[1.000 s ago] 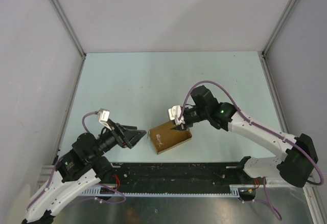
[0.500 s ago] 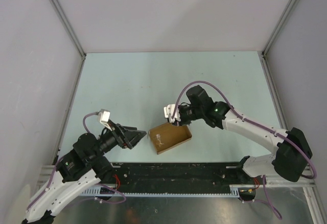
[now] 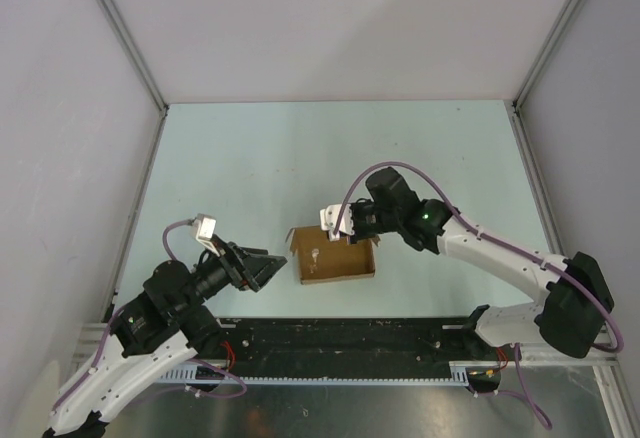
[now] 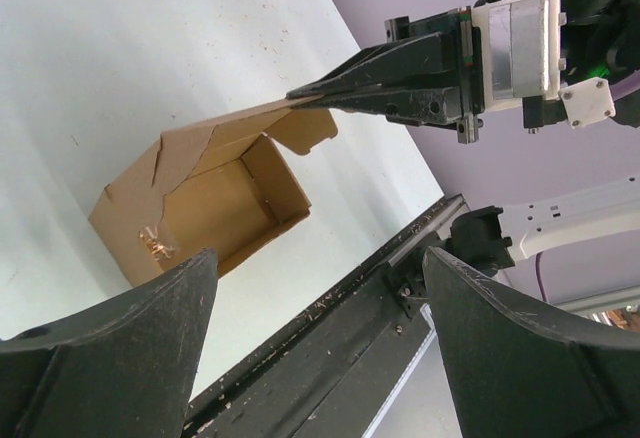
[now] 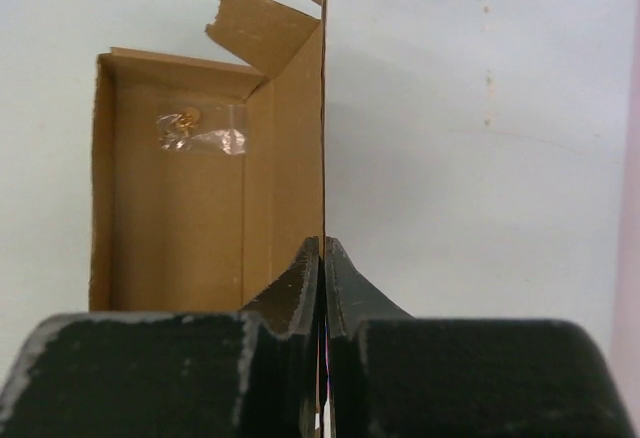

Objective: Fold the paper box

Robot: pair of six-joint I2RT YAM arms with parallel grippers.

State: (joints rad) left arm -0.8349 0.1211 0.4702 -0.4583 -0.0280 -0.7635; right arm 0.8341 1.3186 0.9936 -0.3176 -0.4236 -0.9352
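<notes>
The paper box (image 3: 335, 260) is a brown cardboard box standing open near the table's front middle, with a small clear bag inside it. My right gripper (image 3: 352, 239) is shut on the box's far wall; in the right wrist view its fingertips (image 5: 322, 248) pinch the thin wall edge of the box (image 5: 180, 208). My left gripper (image 3: 272, 266) is open and empty, just left of the box and apart from it. In the left wrist view the box (image 4: 210, 208) lies ahead, with the right gripper (image 4: 310, 93) holding its top edge.
A black rail (image 3: 340, 338) runs along the table's near edge just below the box. Grey walls enclose the light table (image 3: 330, 158) on three sides.
My right gripper has moved toward the table's far side and shut on the box's far wall, so the box has turned from tilted and flattened to squared up and open. The left arm has not moved.
</notes>
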